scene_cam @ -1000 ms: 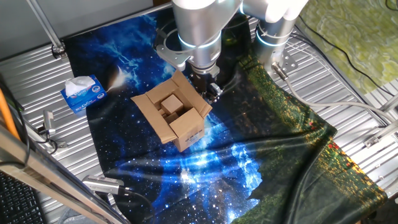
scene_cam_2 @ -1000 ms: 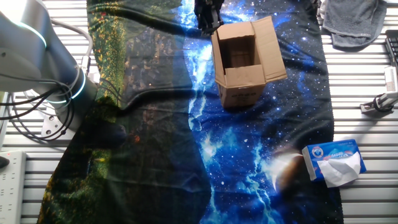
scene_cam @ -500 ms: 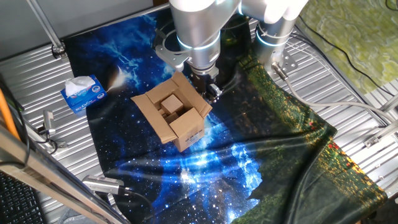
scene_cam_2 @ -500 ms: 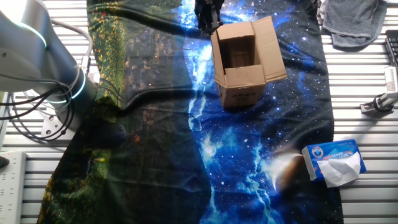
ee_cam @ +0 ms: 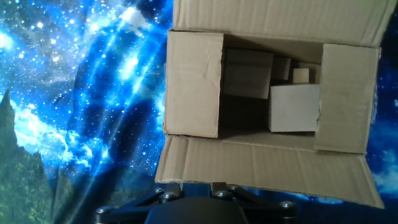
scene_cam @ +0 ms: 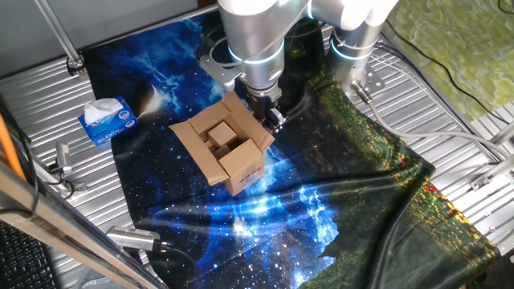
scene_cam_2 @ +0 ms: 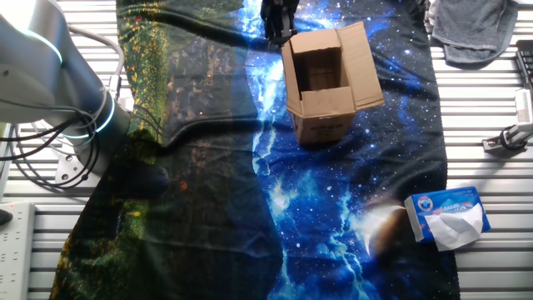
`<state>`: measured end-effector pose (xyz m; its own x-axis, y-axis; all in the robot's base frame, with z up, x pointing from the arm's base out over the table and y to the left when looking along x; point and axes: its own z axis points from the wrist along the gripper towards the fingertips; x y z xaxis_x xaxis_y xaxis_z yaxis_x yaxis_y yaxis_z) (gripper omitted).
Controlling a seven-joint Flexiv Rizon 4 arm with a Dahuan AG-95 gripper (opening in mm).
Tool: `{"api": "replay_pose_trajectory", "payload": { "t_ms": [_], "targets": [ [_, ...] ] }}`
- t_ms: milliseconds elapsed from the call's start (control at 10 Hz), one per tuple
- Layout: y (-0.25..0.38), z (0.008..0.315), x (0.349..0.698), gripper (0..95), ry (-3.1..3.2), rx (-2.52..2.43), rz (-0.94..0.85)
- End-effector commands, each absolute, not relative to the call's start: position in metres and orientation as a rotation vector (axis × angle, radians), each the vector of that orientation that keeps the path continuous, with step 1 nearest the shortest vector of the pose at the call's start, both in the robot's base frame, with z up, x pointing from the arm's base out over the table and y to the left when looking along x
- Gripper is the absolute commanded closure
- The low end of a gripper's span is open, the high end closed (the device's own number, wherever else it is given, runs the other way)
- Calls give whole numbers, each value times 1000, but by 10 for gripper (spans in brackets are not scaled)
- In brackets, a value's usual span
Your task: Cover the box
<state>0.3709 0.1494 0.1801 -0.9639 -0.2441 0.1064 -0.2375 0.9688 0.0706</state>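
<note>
**Carton open on the galaxy cloth, gripper parked at its far edge**

Nearest the camera in one fixed view there's a stretch of blue starry galaxy-print cloth spread over the ribbed metal table. Sitting roughly in the middle of that cloth is the small brown corrugated cardboard box, top open, flaps splayed outward. Faint dark print shows on its near side. Inside it you can see a couple of smaller cardboard blocks, pretty clear in the hand view.

Off to the left, straddling the cloth edge, is a blue-and-white tissue box, well apart from the carton.

Further back, the black two-finger gripper hangs from the silver arm, right at the carton's far flap. Can't tell how wide the fingers are spread or whether they've got hold of the flap; they're too dark and partly hidden in every view.
</note>
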Motion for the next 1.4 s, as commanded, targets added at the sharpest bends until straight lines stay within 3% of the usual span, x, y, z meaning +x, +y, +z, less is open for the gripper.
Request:
{"api": "replay_pose_trajectory", "payload": {
  "t_ms": [100, 1400],
  "targets": [
    [149, 180, 371, 760, -3006, 387, -92],
    [112, 187, 396, 760, -3001, 498, -162]
  ]
}}
